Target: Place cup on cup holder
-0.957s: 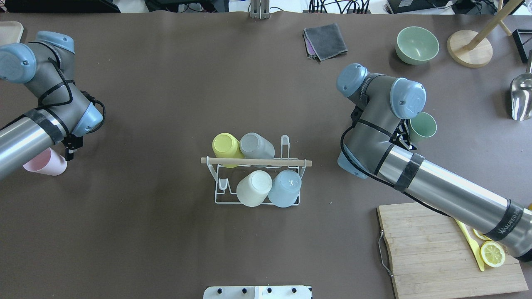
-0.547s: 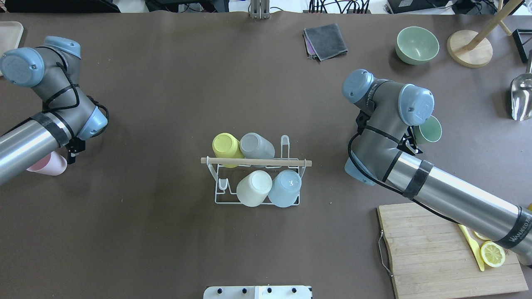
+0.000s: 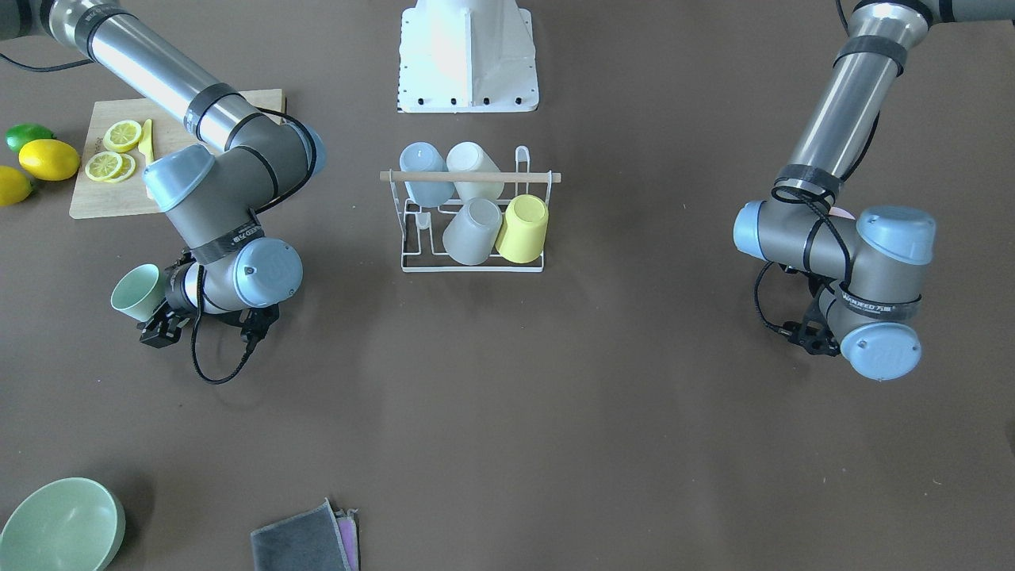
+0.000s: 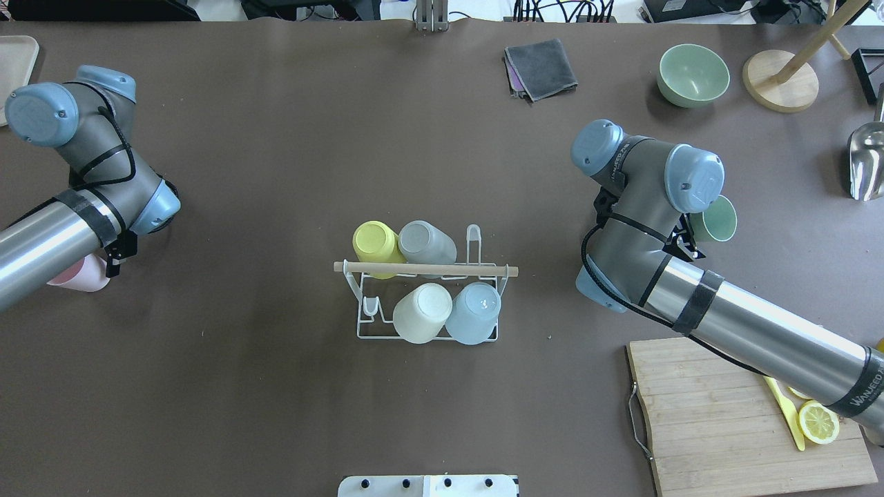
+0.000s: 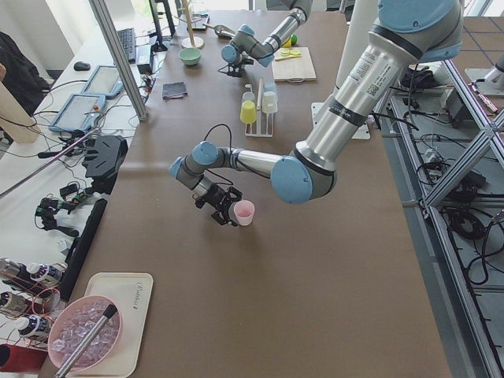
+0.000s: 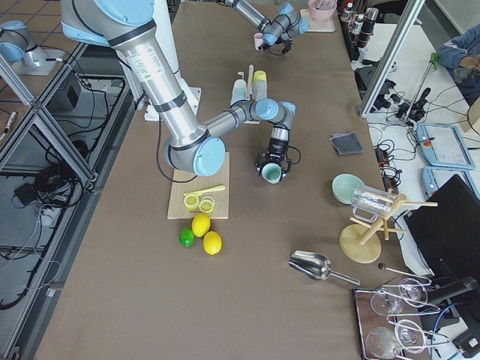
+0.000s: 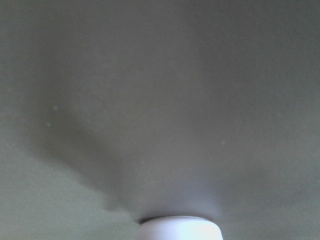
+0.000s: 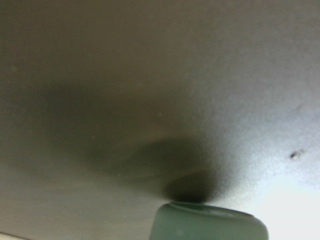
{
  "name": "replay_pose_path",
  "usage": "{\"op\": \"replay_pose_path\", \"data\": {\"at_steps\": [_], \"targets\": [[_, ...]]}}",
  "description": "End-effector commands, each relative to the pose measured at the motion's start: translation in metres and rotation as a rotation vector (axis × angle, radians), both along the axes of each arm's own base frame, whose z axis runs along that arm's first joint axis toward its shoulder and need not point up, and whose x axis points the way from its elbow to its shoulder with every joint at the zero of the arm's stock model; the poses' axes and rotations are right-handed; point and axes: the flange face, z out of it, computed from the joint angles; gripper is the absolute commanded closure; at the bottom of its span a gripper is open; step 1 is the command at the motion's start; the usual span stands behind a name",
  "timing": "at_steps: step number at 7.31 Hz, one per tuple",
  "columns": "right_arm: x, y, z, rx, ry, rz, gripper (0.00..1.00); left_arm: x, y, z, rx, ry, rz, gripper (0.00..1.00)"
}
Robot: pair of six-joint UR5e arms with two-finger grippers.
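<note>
The white wire cup holder with a wooden rod handle stands mid-table and also shows in the front view. Yellow, grey, cream and light blue cups sit upside down on it. My left gripper is open at a pink cup, far left of the holder and partly hidden under the arm. My right gripper is open at a green cup, right of the holder. Each wrist view shows only its cup's end, pink and green, above the table.
A wooden cutting board with lemon slices and a yellow knife lies near right. A green bowl, a folded grey cloth, a wooden stand and a metal scoop lie at the far side. Whole lemons and a lime lie beside the board.
My right arm has moved a little right, away from the holder, with the green cup. My left wrist has shifted slightly; the pink cup is now more hidden under the arm.
</note>
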Motion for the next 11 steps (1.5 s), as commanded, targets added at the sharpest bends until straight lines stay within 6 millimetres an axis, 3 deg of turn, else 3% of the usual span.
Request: {"op": "replay_pose_path", "data": {"at_steps": [1,7,8,9,10,11], "targets": [[0.001,0.001,0.003,0.006,0.010,-0.005,0.00,0.003,0.004,-0.001,-0.020,-0.015,0.009,0.03],[0.002,0.002,0.007,0.011,0.008,-0.006,0.00,-0.001,0.005,-0.003,-0.020,-0.032,0.028,0.03],[0.002,0.001,0.007,0.013,0.006,-0.005,0.04,-0.001,0.006,-0.004,-0.020,-0.037,0.031,0.03],[0.002,0.002,0.011,0.021,-0.002,-0.007,0.15,-0.001,0.006,-0.004,-0.020,-0.039,0.032,0.03],[0.003,0.002,0.014,0.024,-0.003,-0.008,0.32,-0.001,0.006,-0.004,-0.020,-0.039,0.032,0.03],[0.003,0.001,0.013,0.034,0.003,-0.013,0.58,-0.001,0.006,-0.004,-0.019,-0.038,0.032,0.06]]}}
